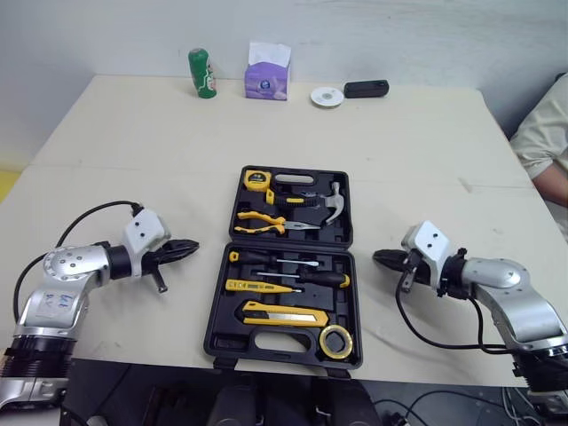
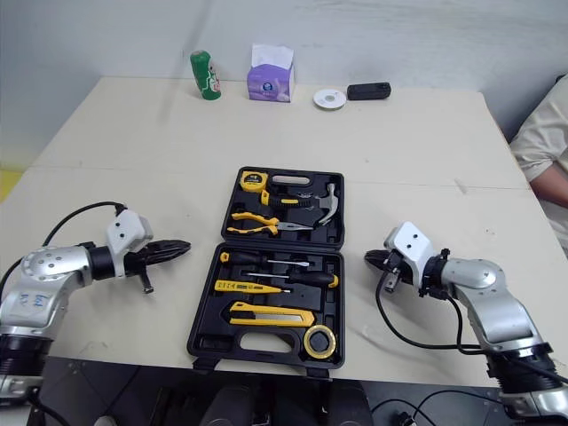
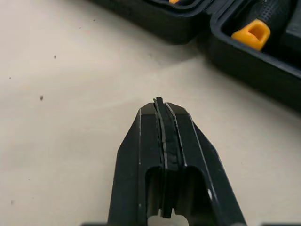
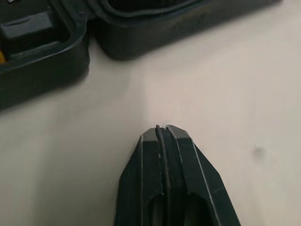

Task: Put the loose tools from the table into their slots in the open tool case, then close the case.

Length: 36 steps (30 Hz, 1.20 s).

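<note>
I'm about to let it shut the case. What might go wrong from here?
The tool case sits at the near edge of the table, so a push from the left gripper or right gripper, both shut, might slide it off. Swinging up the far half could spill the hammer or pliers if loosely seated.

Broad, matt cream tabletop (image 1: 133, 160), softly and evenly lit. Meets a plain pale grey-white wall (image 1: 106, 35) along the far edge. Carries a faint straight seam (image 1: 106, 168) from side to side, perhaps where two tops butt together. Near the far edge, in a loose row: upright green cylindrical can (image 1: 202, 72), purple cardboard tissue box (image 1: 267, 80) with white tissue standing out, small white round disc (image 1: 327, 97), flat black oblong device (image 1: 366, 89). Beside the left edge, a sliver of yellow floor (image 1: 7, 182). Below the near edge, dark floor (image 1: 133, 395). At the right margin, a person's beige sleeve (image 1: 543, 133).
</note>
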Motion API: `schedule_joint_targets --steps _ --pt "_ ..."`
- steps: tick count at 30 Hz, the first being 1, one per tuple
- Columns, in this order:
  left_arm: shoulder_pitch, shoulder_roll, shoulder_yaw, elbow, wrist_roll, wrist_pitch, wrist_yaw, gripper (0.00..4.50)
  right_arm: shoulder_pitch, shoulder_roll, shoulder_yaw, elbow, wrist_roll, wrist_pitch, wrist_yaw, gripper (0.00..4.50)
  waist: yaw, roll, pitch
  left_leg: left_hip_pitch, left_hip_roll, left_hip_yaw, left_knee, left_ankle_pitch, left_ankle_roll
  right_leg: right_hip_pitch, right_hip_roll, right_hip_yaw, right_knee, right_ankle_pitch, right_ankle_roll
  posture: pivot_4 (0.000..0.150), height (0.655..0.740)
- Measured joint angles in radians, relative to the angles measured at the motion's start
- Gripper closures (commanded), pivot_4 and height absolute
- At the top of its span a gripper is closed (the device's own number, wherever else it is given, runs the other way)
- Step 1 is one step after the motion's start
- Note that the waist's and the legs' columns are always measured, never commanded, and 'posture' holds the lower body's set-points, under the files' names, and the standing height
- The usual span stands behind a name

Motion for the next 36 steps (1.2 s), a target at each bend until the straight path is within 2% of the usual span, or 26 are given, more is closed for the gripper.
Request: schedule_joint_targets --steps 6,16,25,36 --pt "-0.075 -0.087 -0.055 0.112 0.056 -0.029 0.042 4.48 -0.052 0.035 0.038 0.037 -0.066 -0.036 -0.006 4.5 -0.011 -0.002 -0.001 0.002 0.0 0.001 0.0 0.001 0.0 0.001 0.0 0.0 0.001 0.0 0.0 0.15 0.7316" --pt "-0.143 -0.173 -0.107 0.121 0.08 0.001 0.041 4.48 -0.098 0.108 0.08 0.013 -0.075 0.015 0.03 4.5 -0.023 -0.002 -0.001 0.002 0.0 0.0 0.0 0.002 0.0 0.001 0.0 0.0 0.002 0.0 0.0 0.15 0.7316" --pt "-0.161 -0.189 -0.103 0.121 0.1 0.044 0.044 4.48 -0.186 0.14 0.108 0.072 -0.121 0.033 0.057 4.5 -0.029 -0.002 -0.001 0.002 0.0 0.0 0.0 0.003 -0.001 0.001 0.0 0.0 0.003 0.0 0.0 0.15 0.7316" --pt "-0.168 -0.214 -0.099 0.121 0.112 0.059 0.054 4.48 -0.227 0.141 0.114 0.145 -0.188 -0.052 0.067 4.5 -0.024 -0.003 -0.002 0.002 -0.001 0.0 0.0 0.003 0.0 0.001 -0.001 0.0 0.003 0.0 0.0 0.15 0.7316"
